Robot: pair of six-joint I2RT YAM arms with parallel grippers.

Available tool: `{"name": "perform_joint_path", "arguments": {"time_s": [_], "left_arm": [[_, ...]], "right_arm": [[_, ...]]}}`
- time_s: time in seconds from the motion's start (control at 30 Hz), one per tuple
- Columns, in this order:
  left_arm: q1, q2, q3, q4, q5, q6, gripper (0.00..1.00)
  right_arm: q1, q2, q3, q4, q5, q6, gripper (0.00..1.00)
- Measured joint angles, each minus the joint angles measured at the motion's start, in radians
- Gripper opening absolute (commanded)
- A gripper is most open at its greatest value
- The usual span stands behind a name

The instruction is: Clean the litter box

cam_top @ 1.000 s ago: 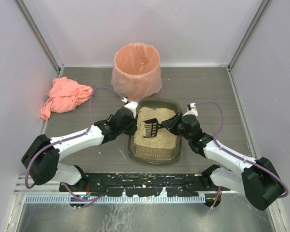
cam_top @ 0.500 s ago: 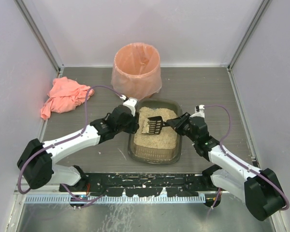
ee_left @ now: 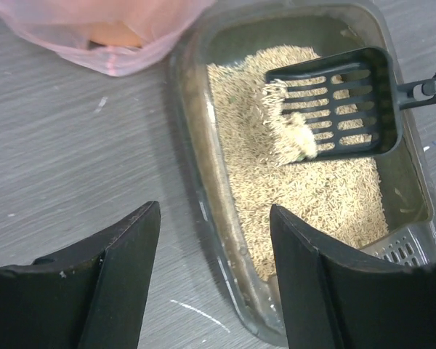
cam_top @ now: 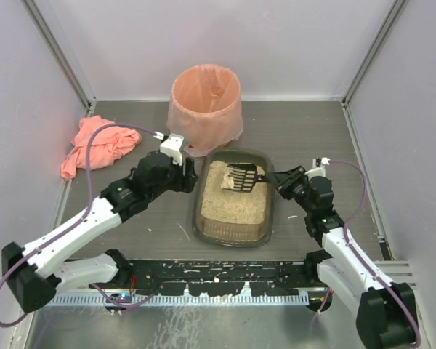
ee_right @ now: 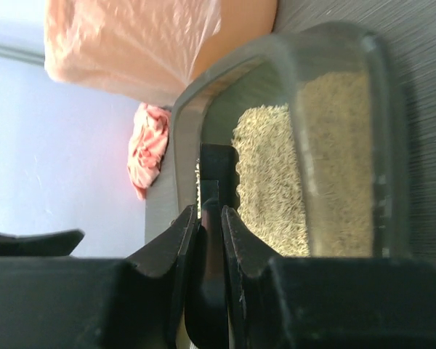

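Two arms reach in from the near edge of the grey worktop (cam_top: 312, 138), one on either side of the litter box (cam_top: 232, 234). The litter box, a shallow dark translucent tray with rounded corners, sits flat on the worktop between them, its long axis running away from the arm bases. Its far left corner lies just beside the round bin (cam_top: 206, 102), whose peach bag (ee_left: 109, 29) hangs down close to the tray's rim. Beige granules (cam_top: 229, 207) cover most of the tray floor.

Over on the right, the right pincer (ee_right: 207, 214) is pressed together on the handle (ee_left: 421, 89) of a black litter scoop (cam_top: 241, 177). It pinches the handle outside the tray's right rim. The handle crosses that rim, and the slotted blade lies over the far half of the litter box. On the blade rest some granules and a pale clump (ee_left: 301, 139), gathered toward its left, open edge. Whether the blade touches the litter beneath it or hangs just above, I cannot tell.

On the other side, the left pincer (ee_left: 214, 218) is spread wide with nothing between its fingers (ee_left: 123, 276). It hovers over the bare worktop at the tray's left rim, near the bin, touching neither.

A crumpled pink cloth (cam_top: 94, 149) lies on the worktop by the left wall, well apart from the tray.
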State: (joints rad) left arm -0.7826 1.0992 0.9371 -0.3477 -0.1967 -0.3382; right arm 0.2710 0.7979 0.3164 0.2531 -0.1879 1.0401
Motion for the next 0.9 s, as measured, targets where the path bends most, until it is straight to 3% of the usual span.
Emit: {"name": "perform_joint_path", "arguments": {"time_s": [0.1, 0.3, 0.53, 0.9], "left_arm": [[0.006, -0.083, 0.015, -0.056, -0.041, 0.032, 0.68], [0.009, -0.235, 0.037, -0.167, -0.12, 0.083, 0.72], [0.009, -0.312, 0.04, -0.252, -0.219, 0.141, 0.75], [0.011, -0.306, 0.026, -0.268, -0.256, 0.167, 0.76]], "right_arm": [[-0.137, 0.017, -0.037, 0.053, -0.122, 0.035, 0.01], [-0.289, 0.099, -0.088, 0.167, -0.321, 0.112, 0.01], [-0.332, 0.11, -0.134, 0.302, -0.45, 0.198, 0.01], [-0.359, 0.1, -0.176, 0.375, -0.48, 0.256, 0.01]]}}
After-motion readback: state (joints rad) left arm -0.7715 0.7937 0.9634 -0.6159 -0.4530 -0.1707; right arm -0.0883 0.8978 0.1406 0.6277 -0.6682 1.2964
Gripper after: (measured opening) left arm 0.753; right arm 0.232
